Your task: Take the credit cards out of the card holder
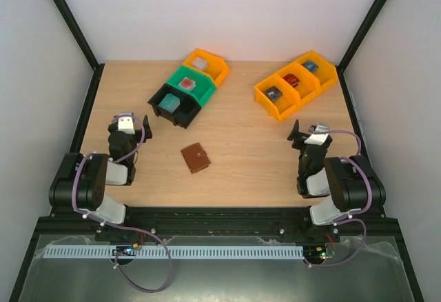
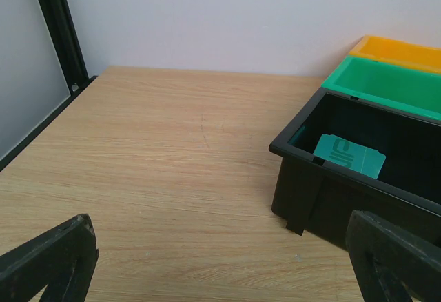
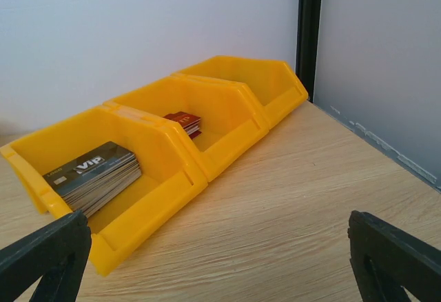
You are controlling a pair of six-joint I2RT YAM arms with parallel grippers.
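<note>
The card holder (image 1: 196,157) is a small brown leather wallet lying shut on the wooden table, between the two arms and only in the top view. No credit cards show at it; any inside are hidden. My left gripper (image 1: 129,121) hovers to the wallet's left, open and empty, with bare wood between its fingers (image 2: 48,267). My right gripper (image 1: 309,131) stands further off to the wallet's right, also open and empty, and its fingers (image 3: 396,260) frame bare table. Neither gripper touches the wallet.
A black bin (image 1: 174,106) (image 2: 331,178) holding a teal card, a green bin (image 1: 192,85) and an orange bin (image 1: 207,66) sit in a diagonal row at the back. A yellow three-compartment bin (image 1: 296,85) (image 3: 158,178) at the back right holds stacks of cards. Black frame posts line the side walls.
</note>
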